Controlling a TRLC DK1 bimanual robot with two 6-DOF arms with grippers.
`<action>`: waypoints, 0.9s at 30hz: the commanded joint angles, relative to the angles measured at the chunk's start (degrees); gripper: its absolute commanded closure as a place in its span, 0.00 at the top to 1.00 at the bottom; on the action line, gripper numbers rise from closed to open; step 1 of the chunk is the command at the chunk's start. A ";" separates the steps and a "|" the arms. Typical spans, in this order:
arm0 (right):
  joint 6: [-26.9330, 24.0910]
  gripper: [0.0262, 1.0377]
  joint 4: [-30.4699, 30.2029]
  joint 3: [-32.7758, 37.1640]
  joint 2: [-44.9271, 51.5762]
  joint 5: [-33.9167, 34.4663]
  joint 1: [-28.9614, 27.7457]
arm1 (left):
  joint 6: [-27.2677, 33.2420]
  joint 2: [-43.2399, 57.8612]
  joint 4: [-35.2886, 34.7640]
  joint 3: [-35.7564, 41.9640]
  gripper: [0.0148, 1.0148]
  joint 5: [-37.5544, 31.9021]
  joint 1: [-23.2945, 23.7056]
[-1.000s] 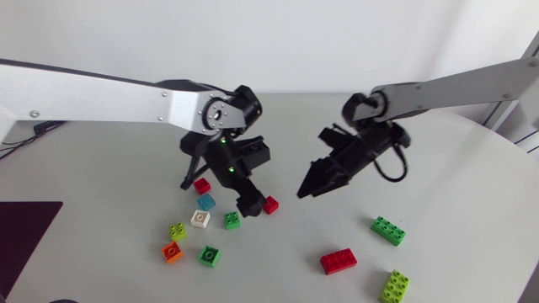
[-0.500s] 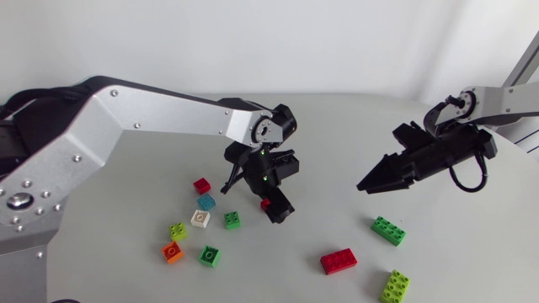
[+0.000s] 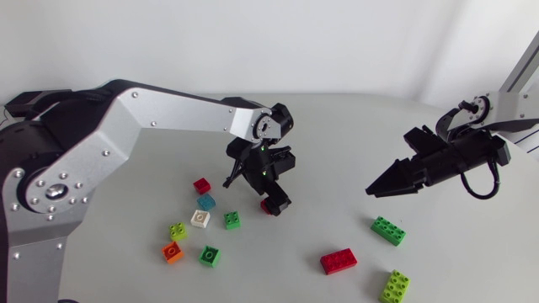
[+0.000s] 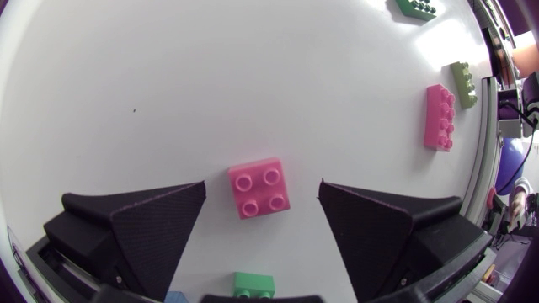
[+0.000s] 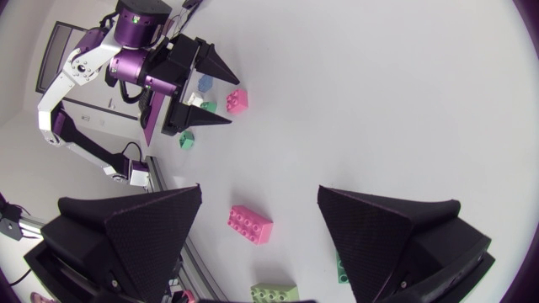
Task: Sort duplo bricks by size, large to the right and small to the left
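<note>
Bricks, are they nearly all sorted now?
Nearly. Done: three large bricks lie on the right, seven small bricks sit on the left. In hand: the open left gripper straddles a red brick in the middle, not touching it. Left: moving it to the small ones. The right gripper hangs open, empty.

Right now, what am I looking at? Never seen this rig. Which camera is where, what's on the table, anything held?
Two robot arms work at a table, each ending in a black two-fingered gripper. The head view is from a fixed camera above; the two wrist views are from cameras on each arm, looking past its own fingers. The left gripper is open, with a small red brick lying on the table between its fingers, untouched. The right gripper is open and empty, off to the right. Seven more small bricks sit clustered on the left; three large bricks lie on the right. Nothing is held.
</note>
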 commanded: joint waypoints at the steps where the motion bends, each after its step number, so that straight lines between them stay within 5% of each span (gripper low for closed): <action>1: -1.66 0.95 -1.12 -1.60 -1.55 -0.75 -0.38 | -1.39 1.26 -0.79 0.72 0.78 -0.08 0.16; 6: -1.66 0.95 -1.73 -1.95 -2.52 -1.28 -0.20 | -2.18 1.96 -1.40 1.16 0.36 -0.70 0.60; 20: -3.15 0.95 -1.91 -4.15 -3.75 -1.36 -0.73 | -1.91 1.70 -1.93 -0.33 0.32 -1.05 1.31; 27: -3.68 0.95 -1.91 -5.11 -3.92 -1.45 -0.73 | -1.30 -3.49 0.09 -6.92 0.32 -1.05 4.47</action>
